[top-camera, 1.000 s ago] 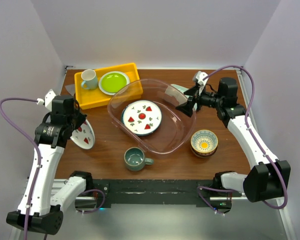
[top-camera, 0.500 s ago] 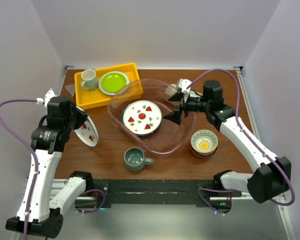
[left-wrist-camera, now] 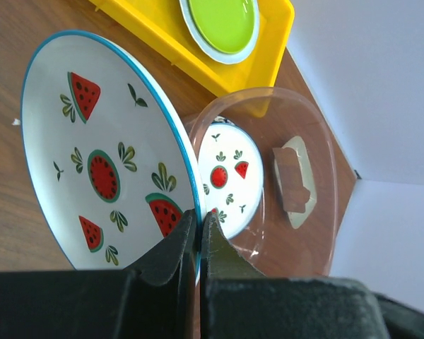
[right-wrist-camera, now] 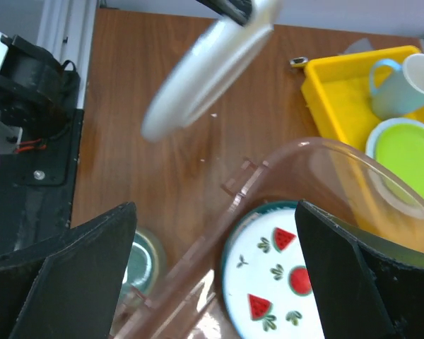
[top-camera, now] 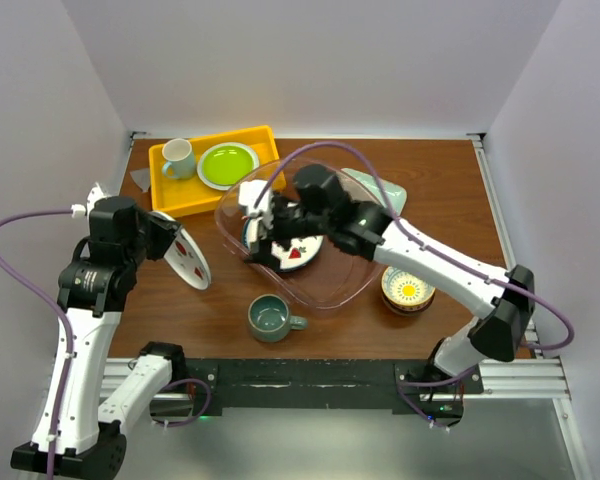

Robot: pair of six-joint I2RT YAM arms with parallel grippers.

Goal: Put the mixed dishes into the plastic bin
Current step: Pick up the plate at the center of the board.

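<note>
Above the left side of a wooden table, the left gripper is clamped on the rim of a white watermelon plate, holding it up on edge, clear of the tabletop and just outside the clear plastic bin. From the left wrist camera, the two fingers pinch the plate's blue-edged rim at the bottom, its painted face turned to the lens. The right arm stretches across the bin, and the right gripper hangs with jaws spread wide over a second watermelon plate, which lies flat on the bin's floor. Nothing is between the right fingers.

A grey-green mug stands on the table just beside the bin's near wall, handle to the right. Stacked patterned bowls, the top one yellow inside, sit just to the right of the bin. A pale-green divided tray lies behind the bin's far right corner, partly hidden by the arm. At the far left, a yellow tray holds a lime-green plate and a pale mug; the bin's rim overlaps its near corner.
</note>
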